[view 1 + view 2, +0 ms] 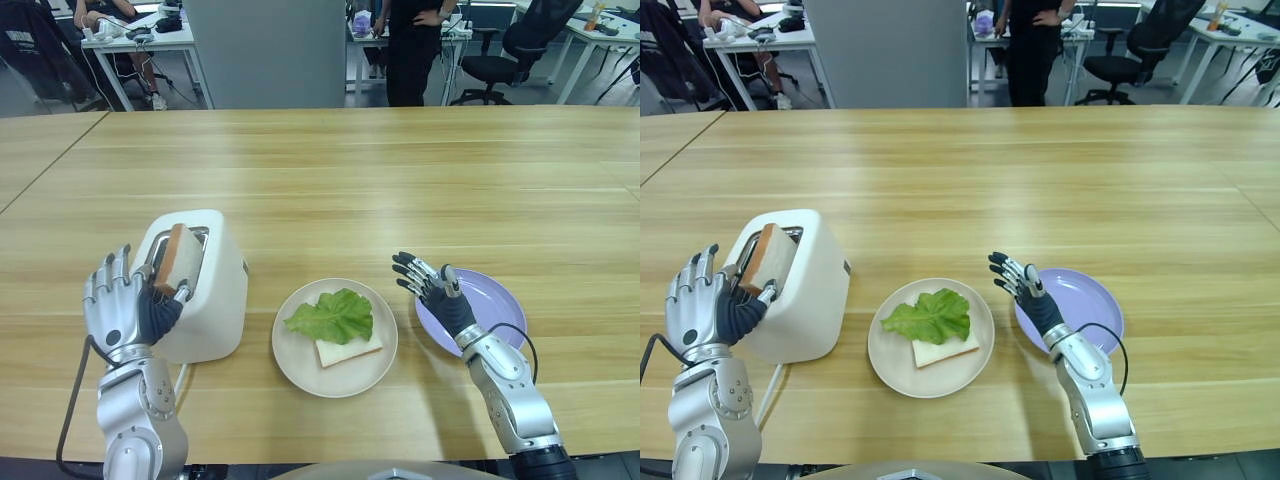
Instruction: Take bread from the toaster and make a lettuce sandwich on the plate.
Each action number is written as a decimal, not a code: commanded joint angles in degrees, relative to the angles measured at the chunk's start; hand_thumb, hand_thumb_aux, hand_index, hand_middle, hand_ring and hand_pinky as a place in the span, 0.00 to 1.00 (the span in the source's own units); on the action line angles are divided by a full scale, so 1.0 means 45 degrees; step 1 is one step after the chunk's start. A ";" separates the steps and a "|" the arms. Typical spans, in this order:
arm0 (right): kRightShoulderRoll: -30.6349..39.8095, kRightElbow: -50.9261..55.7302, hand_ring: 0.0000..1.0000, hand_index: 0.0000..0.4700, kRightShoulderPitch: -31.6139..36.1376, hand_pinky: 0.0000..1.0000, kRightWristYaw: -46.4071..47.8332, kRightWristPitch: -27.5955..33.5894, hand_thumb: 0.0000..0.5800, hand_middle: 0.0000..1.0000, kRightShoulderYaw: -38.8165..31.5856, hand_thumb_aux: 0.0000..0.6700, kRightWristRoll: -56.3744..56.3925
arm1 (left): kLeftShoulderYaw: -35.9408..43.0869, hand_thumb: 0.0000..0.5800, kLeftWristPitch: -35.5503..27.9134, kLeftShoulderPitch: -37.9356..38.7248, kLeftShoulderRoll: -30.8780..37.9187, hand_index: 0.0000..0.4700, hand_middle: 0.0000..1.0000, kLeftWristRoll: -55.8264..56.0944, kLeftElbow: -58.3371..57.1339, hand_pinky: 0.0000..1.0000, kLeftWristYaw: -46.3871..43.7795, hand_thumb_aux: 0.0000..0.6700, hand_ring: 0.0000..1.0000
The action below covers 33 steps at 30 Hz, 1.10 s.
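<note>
Wooden table [400, 170]: it carried everything, with the cream plate [290, 362] near its front edge, between the two hands.
Done: a bottom slice [352, 351] lay on the cream plate, and a lettuce leaf [332, 315] covered most of it.
Left to do: by my judgement only the top slice was missing, so the sandwich was still open.
Second slice [176, 255]: it stood upright, sticking out of the slot of the white toaster [205, 305], just left of the cream plate.
Left hand [122, 300]: it was on the side of the toaster away from the cream plate. The fingers were straight up and uncurled, the thumb by the slice's lower edge. No grasp had closed, and contact could not be told.
Right hand [432, 292]: it was right of the cream plate, over the nearer rim of a purple plate [497, 305]. The fingers were spread and held nothing.
Next, as a judgement: the left hand had to pinch the slice, lift it clear and lay it on the lettuce.
</note>
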State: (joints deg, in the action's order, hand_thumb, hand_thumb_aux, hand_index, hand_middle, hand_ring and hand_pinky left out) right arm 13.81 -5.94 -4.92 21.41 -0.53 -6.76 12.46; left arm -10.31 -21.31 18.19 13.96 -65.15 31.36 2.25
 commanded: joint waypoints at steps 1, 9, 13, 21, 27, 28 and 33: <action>-0.0050 0.0373 0.00 0.00 0.0002 0.00 0.0025 0.0059 0.00 0.00 0.0169 0.00 -0.0187 | 0.0108 1.00 -0.0029 -0.0179 -0.0146 0.98 0.00 0.0265 -0.0232 0.00 0.0155 1.00 0.00; -0.0144 0.0765 0.00 0.00 0.0033 0.00 0.0003 -0.0093 0.00 0.00 0.0181 0.00 -0.0386 | -0.0532 1.00 0.0358 -0.1882 -0.0302 0.98 0.00 0.1245 0.0600 0.00 0.1397 1.00 0.00; -0.0188 0.0988 0.00 0.00 0.0118 0.00 -0.0008 -0.0157 0.00 0.00 0.0220 0.00 -0.0446 | -0.1331 1.00 0.0473 -0.2838 -0.0366 0.98 0.52 0.2107 0.0743 0.52 0.2062 1.00 0.52; -0.0280 0.1077 0.00 0.00 0.0232 0.00 -0.0012 -0.0205 0.00 0.00 0.0370 0.00 -0.0507 | -0.1713 1.00 0.2216 -0.4422 -0.0934 0.98 1.00 0.6836 0.0260 1.00 0.1972 1.00 1.00; -0.0258 0.0630 0.00 0.00 0.0498 0.00 -0.0218 -0.0759 0.00 0.00 0.0450 0.00 -0.0857 | -0.0451 1.00 0.3127 -0.4021 -0.2556 0.98 1.00 1.2410 -0.0716 1.00 -0.0685 1.00 1.00; -0.0245 0.0549 0.00 0.00 0.0528 0.00 -0.0300 -0.0926 0.00 0.00 0.0472 0.00 -0.0979 | -0.0356 1.00 0.3027 -0.3908 -0.2768 0.98 1.00 1.2962 -0.0901 1.00 -0.0941 1.00 1.00; 0.0113 -0.0025 0.00 0.00 0.0641 0.00 -0.1603 -0.2852 0.00 0.00 0.0595 0.00 -0.3216 | 0.0464 1.00 0.2771 -0.3122 -0.3778 0.98 1.00 1.4931 -0.2289 1.00 -0.1841 1.00 1.00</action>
State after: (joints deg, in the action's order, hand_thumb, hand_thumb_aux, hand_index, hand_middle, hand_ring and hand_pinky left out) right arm 13.40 -4.42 -2.34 17.01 -9.70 -4.72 3.16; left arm -9.80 -8.05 3.21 -2.08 -1.02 24.07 -4.85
